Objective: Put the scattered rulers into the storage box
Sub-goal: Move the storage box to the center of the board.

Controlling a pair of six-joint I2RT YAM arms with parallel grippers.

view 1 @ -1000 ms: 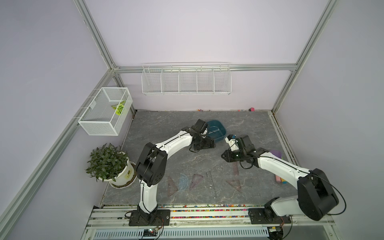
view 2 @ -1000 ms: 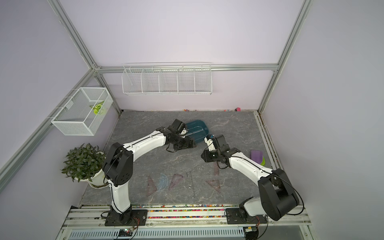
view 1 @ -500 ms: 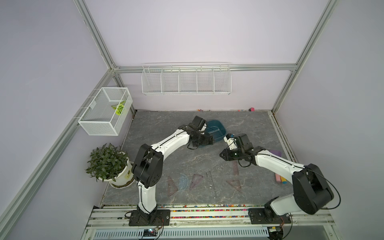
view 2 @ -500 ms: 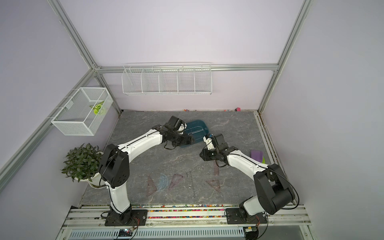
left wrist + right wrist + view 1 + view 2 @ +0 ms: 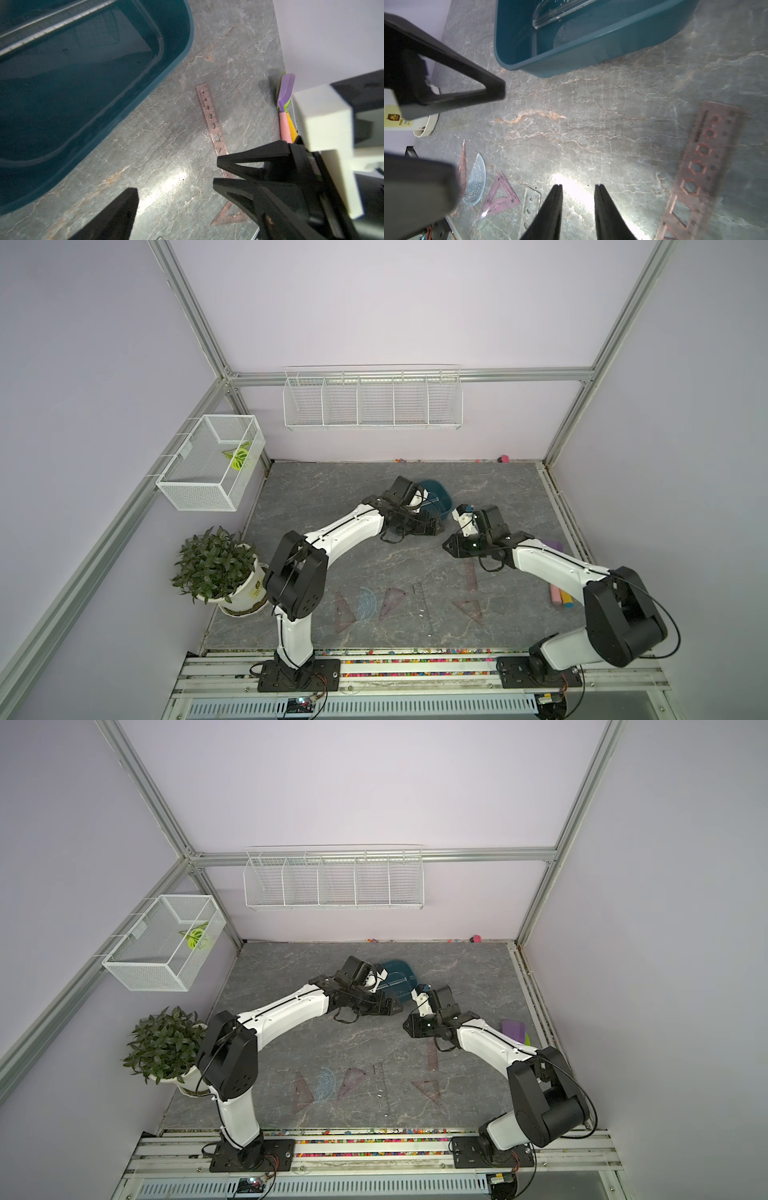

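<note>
In a top view, the left gripper [image 5: 432, 526] is hanging wide open beside the box [image 5: 445, 506]. In the right wrist view, the right gripper [image 5: 578, 207] is hovering, jaws narrow, empty. The brown ruler [image 5: 702, 164] is lying flat nearby, likely needing a square edge pinch.

Right arm [image 5: 552, 568], left arm [image 5: 345, 526] slightly rightward.

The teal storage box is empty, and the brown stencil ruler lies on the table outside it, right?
Not empty: the right wrist view shows a clear ruler lying inside the storage box. The brown stencil ruler does lie on the table outside it.
</note>
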